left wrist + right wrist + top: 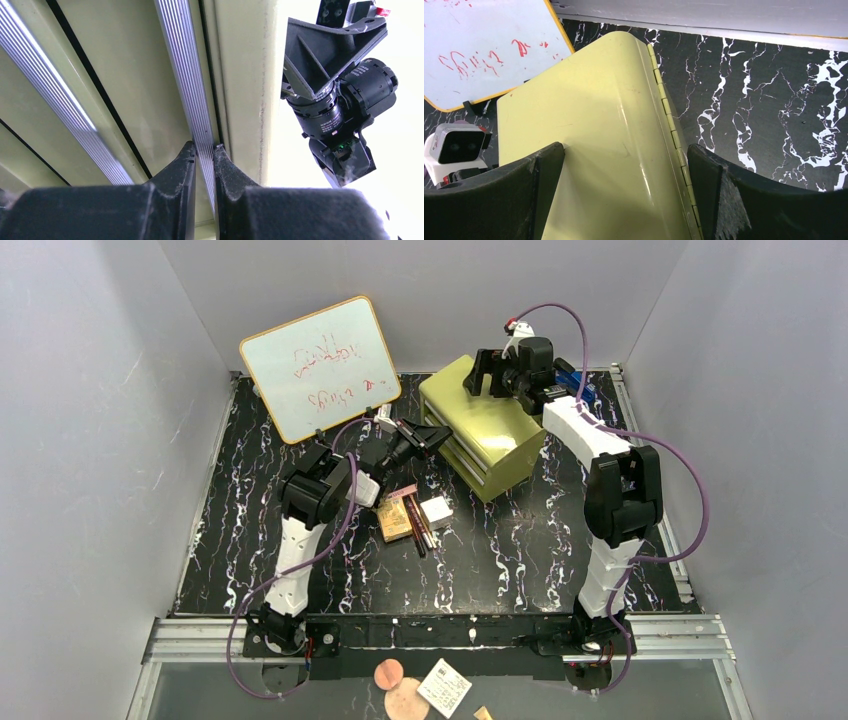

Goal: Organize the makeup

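Plain grey-white walls (90,440) on three sides, black tabletop (520,550) with white marble veining, silver aluminium rail (440,632) along the near edge, olive-yellow metal drawer chest (490,425) with ribbed silver handle (182,60), orange-rimmed whiteboard (320,365) at rear left, even diffuse light.

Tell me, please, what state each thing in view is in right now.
Left gripper: jaws shut on the drawer handle.
Right gripper: jaws open, spread over the chest lid.
Drawer chest: looks fully shut.
Makeup: lying loose on the table, not stowed.
Whiteboard: propped up, red writing on it.
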